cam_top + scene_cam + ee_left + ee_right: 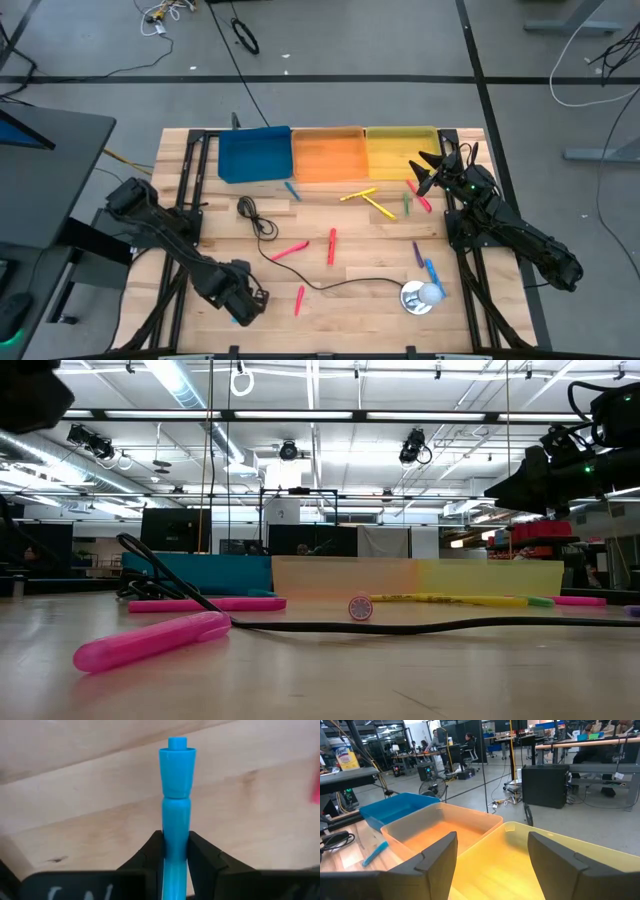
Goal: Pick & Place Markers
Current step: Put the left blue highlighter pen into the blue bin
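Observation:
My left gripper (pixel 243 305) is over the table's near left part, pointing down, shut on a light blue marker (pixel 177 795). Loose markers lie on the wood: pink ones (pixel 288 250), (pixel 331 245), (pixel 299 299), yellow ones (pixel 358 194), blue ones (pixel 292 189), (pixel 432 272), a green one (pixel 406 205) and a purple one (pixel 417 252). A blue tray (pixel 255 153), an orange tray (pixel 328 153) and a yellow tray (pixel 402 150) stand side by side along the far edge. My right gripper (pixel 425 170) waits open and level by the yellow tray (pixel 580 865). My left gripper pinches the blue marker's barrel (pixel 175 847) between its two fingers (pixel 202 855). The fingers come from above and lie across the marker. Its wider capped end (pixel 177 762) sticks out past the fingertips, pointing sideways over the wood, and looks clear of it.
A thin black cable (pixel 300 268) winds from a coil at the middle left to a round silver-white object (pixel 420 296) at the near right. In the low view a pink marker (pixel 150 640) lies close by, across the cable. Bare wood lies around the left gripper.

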